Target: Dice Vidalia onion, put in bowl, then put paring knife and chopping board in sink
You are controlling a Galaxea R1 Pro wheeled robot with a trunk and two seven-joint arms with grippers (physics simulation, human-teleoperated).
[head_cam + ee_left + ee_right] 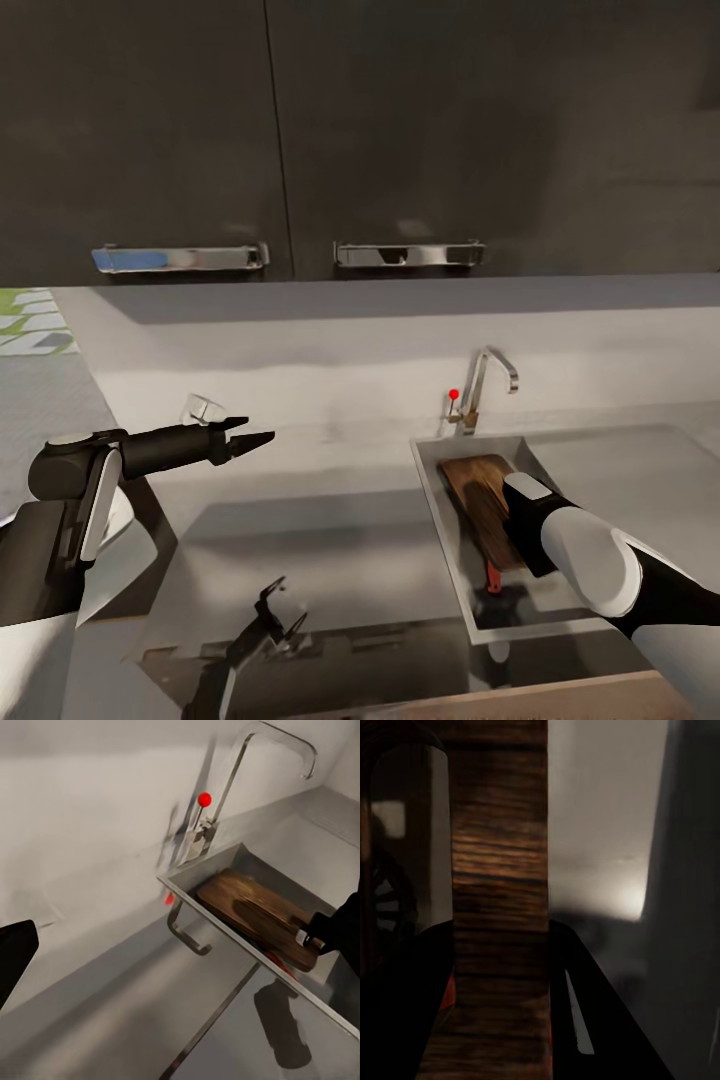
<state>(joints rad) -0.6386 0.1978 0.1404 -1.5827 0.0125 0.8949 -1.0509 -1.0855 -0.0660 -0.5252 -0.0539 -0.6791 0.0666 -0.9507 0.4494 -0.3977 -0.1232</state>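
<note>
Head view: my right arm reaches down into the sink [445, 520], where the chopping board [480, 500] lies tilted inside the basin with its far end raised toward the tap [487, 385]. A red handle, apparently the paring knife [493, 577], shows in the basin just below the board's near end. My right pincer [499, 967] sits at that near end, hidden behind the wrist in the head view. In the right wrist view, wood grain [499, 870] runs between 2 dark fingers [405, 1005], so this pincer is pinching the chopping board's edge. A sliver of red shows beside the left finger there.

My left pincer [250, 440] hangs above the grey surface [330, 540], well apart from the sink, its 2 fingertips apart with nothing between them. A small clear cube [203, 408] shows just behind it.

Left wrist view: the board [255, 916] leans in the basin, with my right arm's dark end [337, 930] at its lower corner. The tap lever bears 1 red dot [204, 799].
</note>
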